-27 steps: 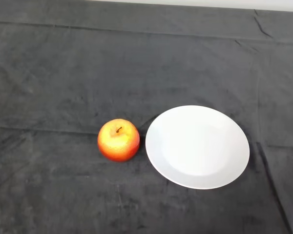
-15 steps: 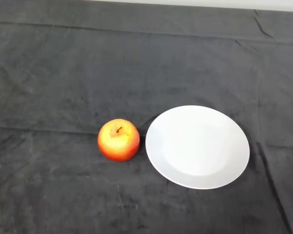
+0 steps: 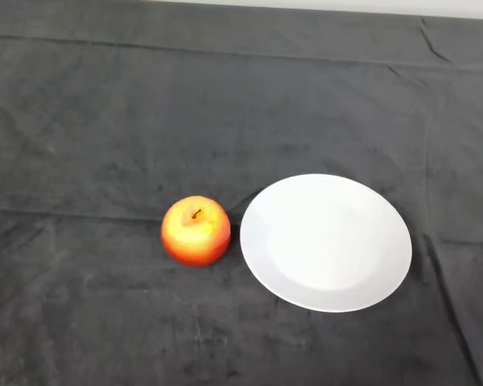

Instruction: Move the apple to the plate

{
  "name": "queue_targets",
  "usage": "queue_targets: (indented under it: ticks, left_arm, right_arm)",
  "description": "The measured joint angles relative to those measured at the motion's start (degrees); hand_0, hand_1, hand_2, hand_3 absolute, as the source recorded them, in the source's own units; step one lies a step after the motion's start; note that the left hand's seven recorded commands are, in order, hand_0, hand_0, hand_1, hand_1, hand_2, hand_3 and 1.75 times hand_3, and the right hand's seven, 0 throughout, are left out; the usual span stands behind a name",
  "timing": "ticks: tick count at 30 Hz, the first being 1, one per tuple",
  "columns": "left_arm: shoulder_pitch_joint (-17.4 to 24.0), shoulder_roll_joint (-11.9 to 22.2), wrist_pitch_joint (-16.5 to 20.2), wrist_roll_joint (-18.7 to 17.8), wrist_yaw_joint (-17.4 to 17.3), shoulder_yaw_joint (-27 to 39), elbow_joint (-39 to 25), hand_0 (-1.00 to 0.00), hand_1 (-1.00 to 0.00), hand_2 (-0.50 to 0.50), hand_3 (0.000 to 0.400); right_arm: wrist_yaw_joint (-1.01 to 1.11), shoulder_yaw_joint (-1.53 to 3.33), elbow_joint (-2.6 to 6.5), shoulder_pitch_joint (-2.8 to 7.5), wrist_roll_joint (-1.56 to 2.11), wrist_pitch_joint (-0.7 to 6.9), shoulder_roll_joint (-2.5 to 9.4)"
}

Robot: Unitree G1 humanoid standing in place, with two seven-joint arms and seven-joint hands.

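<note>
A red and yellow apple (image 3: 196,231) stands upright on the dark cloth, stem up, just left of centre. A round white plate (image 3: 325,242) lies on the cloth right beside it, to its right, with a narrow gap between them. The plate holds nothing.
The dark cloth (image 3: 105,121) covers the whole table, with creases at the back right and along the right side. A pale strip (image 3: 346,5) shows past the table's far edge.
</note>
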Motion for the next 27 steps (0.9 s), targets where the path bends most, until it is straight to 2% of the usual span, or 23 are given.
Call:
queue_targets:
  ticks: [4, 16, 27]
  left_arm:
    - [-0.01, -1.12, -1.33, 1.09, -0.88, -0.72, -0.08, 0.0, 0.0, 0.0, 0.0]
    - [-0.08, -5.84, -7.04, 7.77, -2.25, -4.79, -0.14, 0.0, 0.0, 0.0, 0.0]
    - [-0.27, -8.18, -11.43, 15.81, -2.32, -9.88, -0.14, 0.0, 0.0, 0.0, 0.0]
  right_arm:
    - [0.0, 0.0, 0.0, 0.0, 0.0, 0.0, 0.0]
    - [0.0, 0.01, 0.0, 0.0, 0.0, 0.0, 0.0]
    - [0.0, 0.03, 0.0, 0.0, 0.0, 0.0, 0.0]
